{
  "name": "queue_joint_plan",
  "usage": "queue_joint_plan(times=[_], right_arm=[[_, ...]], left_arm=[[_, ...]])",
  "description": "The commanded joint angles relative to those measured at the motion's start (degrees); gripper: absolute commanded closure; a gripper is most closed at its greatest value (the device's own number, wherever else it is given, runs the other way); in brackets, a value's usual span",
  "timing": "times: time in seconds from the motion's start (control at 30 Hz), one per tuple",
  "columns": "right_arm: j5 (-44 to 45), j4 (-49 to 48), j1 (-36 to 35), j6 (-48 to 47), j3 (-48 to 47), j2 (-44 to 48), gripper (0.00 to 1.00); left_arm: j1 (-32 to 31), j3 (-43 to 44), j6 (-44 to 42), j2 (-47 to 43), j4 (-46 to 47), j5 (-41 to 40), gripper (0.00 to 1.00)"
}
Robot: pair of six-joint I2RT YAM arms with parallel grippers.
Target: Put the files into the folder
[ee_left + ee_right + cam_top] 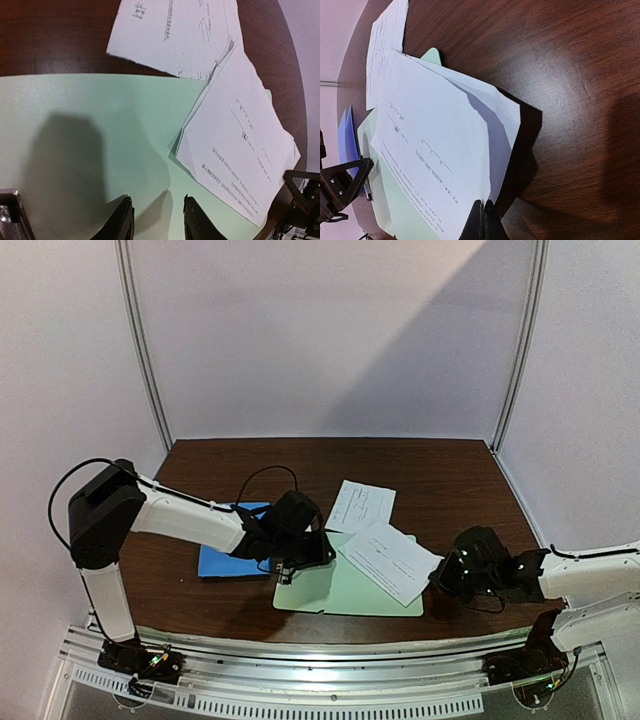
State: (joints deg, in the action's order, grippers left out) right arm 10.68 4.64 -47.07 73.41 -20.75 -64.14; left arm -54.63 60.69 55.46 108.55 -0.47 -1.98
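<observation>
Right hand (482, 212) clamped on corner of front sheet (435, 145), toward front-right corner of counter (450, 465). Left hand (157, 201) part-open over green clipboard (75, 115).

Your left arm (185, 518) reaches in from the left, elbow raised, its claw (159, 220) angled downward with the fingers a little apart. Your right arm (590, 575) lies low, stretched leftward, its claw (482, 222) pinched tight on a sheet (435, 140) corner.
</observation>
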Motion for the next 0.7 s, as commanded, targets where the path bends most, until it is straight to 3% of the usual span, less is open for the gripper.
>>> queue_joint_plan(times=[0.0, 0.67], right_arm=[[1.4, -0.9, 0.3, 0.8, 1.2, 0.5, 1.0], [0.8, -1.7, 0.2, 0.6, 2.4, 0.1, 1.0]], left_arm=[[0.8, 1.3, 1.6, 2.7, 4.9, 1.2, 0.66], [1.2, 6.2, 3.9, 9.9, 7.0, 1.4, 0.8]])
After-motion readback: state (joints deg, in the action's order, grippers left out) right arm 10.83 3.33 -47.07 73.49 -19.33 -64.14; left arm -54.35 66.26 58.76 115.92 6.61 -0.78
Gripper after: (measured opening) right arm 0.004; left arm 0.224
